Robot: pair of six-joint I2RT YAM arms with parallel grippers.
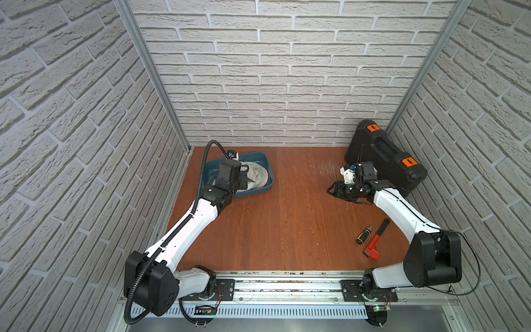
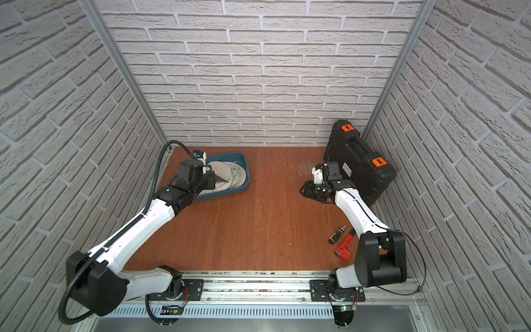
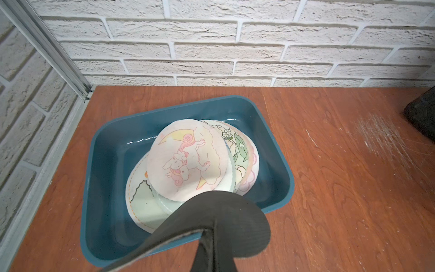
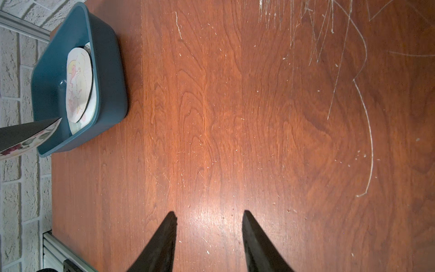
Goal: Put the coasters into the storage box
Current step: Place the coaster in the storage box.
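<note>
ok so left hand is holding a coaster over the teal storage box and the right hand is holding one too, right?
Not quite. The right hand holds nothing: the right wrist view shows its jaws apart, with only the wooden table between them. The left hand does hold a coaster over the teal storage box.

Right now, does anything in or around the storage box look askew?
The coasters in the storage box lie fanned and tilted, not flat. The left tool grips another coaster, dark side up, over its edge.
</note>
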